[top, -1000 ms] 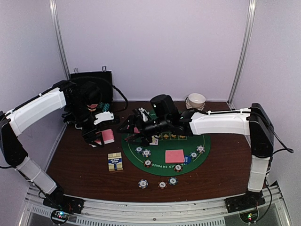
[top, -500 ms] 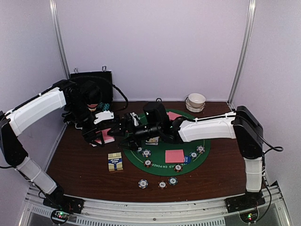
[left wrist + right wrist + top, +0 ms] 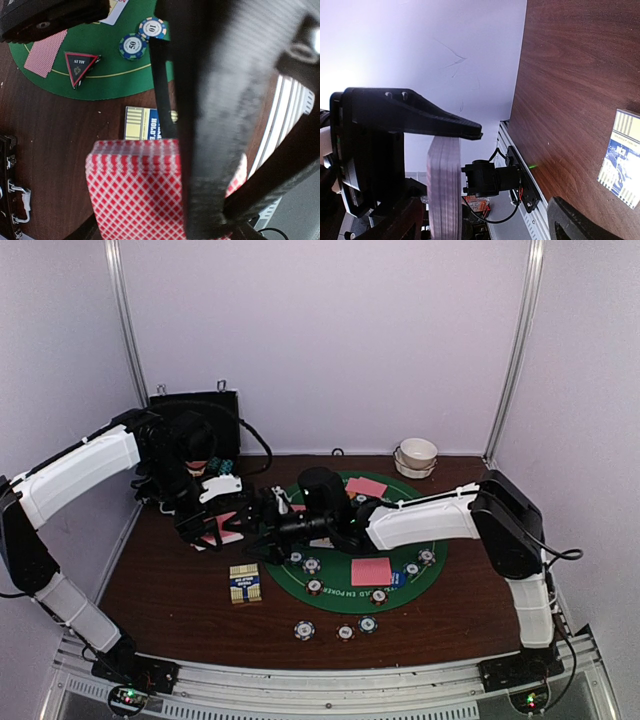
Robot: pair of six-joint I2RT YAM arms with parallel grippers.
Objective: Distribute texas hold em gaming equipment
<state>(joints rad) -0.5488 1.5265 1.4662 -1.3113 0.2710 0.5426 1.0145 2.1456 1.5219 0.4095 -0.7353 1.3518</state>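
Left gripper (image 3: 213, 528) pinches the deck of pink-backed cards (image 3: 228, 524) above the left side of the table (image 3: 165, 585), just off the green mat (image 3: 436, 540), and the right gripper (image 3: 256, 524) reaches across to it, fingers spread. From the left wrist, the deck (image 3: 135, 195) hangs near the card box (image 3: 142, 123); a slack pinch could spill cards onto the table there. From the right wrist, the deck (image 3: 444, 185) stands edge-on between the spread jaws, so closing may seize several cards, not one.

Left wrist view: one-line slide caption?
Gripped card deck up close; card box on the table behind, triangular button and two blue chips on the green mat.
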